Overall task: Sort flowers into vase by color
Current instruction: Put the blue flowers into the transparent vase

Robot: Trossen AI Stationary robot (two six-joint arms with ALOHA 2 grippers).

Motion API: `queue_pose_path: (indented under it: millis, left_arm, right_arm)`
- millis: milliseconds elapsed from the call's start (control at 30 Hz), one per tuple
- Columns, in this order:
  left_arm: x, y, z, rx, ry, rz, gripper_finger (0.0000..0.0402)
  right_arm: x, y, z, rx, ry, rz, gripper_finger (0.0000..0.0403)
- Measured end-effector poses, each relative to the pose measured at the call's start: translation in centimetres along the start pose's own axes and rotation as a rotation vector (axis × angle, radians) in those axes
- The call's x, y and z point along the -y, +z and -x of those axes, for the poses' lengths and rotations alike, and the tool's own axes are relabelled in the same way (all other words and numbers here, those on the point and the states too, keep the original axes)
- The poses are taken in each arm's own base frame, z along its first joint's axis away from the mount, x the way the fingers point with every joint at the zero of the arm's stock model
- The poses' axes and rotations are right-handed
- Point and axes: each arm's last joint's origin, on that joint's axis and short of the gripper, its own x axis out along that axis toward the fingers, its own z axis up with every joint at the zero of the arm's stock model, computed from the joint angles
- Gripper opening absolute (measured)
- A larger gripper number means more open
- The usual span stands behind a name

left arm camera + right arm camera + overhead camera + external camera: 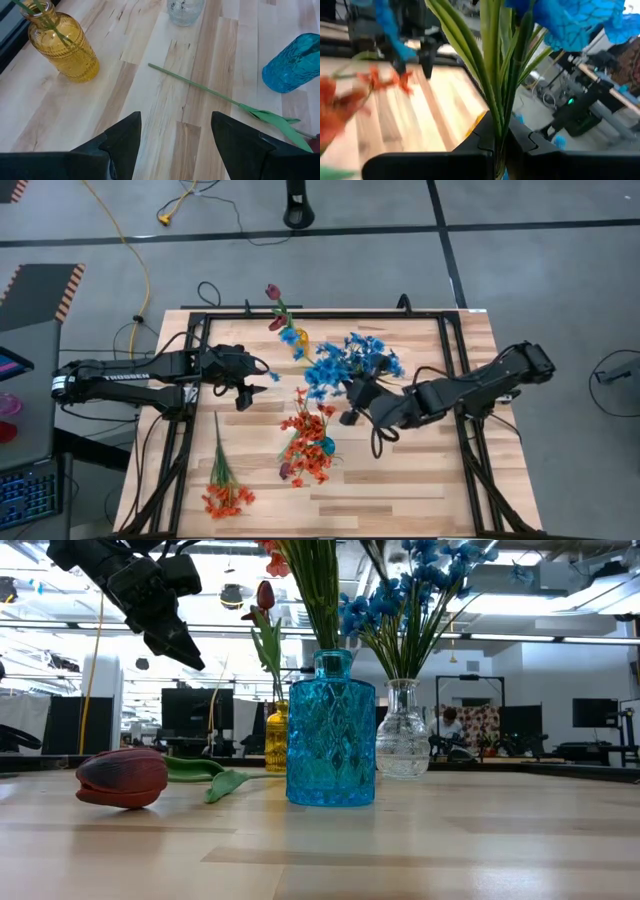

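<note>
Blue blossoms (pixel 345 365) stand in a clear vase (pixel 404 740). Orange sprays (pixel 310 435) fill a blue vase (pixel 331 730), and two maroon tulips stand in a yellow vase (pixel 62 45). A third maroon tulip (pixel 122 777) lies on the table, its stem (pixel 200 86) running past the blue vase. One orange spray (pixel 225 480) lies near the front left. My left gripper (pixel 245 392) hangs open above the boards (pixel 175 140). My right gripper (pixel 352 402) is at the blue bunch, shut on its stems. My right gripper pinches a bundle of several thin green stems (pixel 496 117) of the blue flowers between its two fingers, below the blossoms (pixel 570 22). The fingers lie across the stems, which fan upward out of the hold. The stems' lower ends are hidden by the gripper.
A black frame (pixel 200 315) runs along the table's edges. The three vases stand close together around the middle and far side. Bare boards lie to the near right (pixel 420 490). A person sits in the room far behind the table (pixel 450 725).
</note>
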Motion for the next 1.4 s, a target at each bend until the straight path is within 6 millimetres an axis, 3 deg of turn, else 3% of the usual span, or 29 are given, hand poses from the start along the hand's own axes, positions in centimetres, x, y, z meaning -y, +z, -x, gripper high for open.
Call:
queue_pose_path:
  millis: [400, 567, 767, 967, 1133, 1400]
  left_arm:
    - [0.0, 0.0, 0.0, 0.0, 0.0, -0.008, 0.0228]
    - [0.0, 0.0, 0.0, 0.0, 0.0, -0.008, 0.0228]
    - [0.0, 0.0, 0.0, 0.0, 0.0, -0.008, 0.0228]
    - [0.0, 0.0, 0.0, 0.0, 0.0, -0.001, 0.0228]
    - [0.0, 0.0, 0.0, 0.0, 0.0, -0.001, 0.0228]
    - [0.0, 0.0, 0.0, 0.0, 0.0, -0.001, 0.0228]
  right_arm:
    - [-0.8, -1.1, 2.8, -0.03, -0.064, 0.004, 0.0043]
    - [-0.6, -0.5, 2.3, -0.011, -0.044, -0.031, 0.0043]
    - [-0.4, 1.6, 1.1, 0.136, 0.186, 0.025, 0.0043]
    - [1.0, 2.3, -0.3, 0.201, 0.245, 0.053, 0.0043]
    - [1.8, 1.2, 0.0, 0.145, 0.293, 0.042, 0.0043]
    - [3.1, -3.8, 1.7, 0.279, 0.28, -0.073, 0.0043]
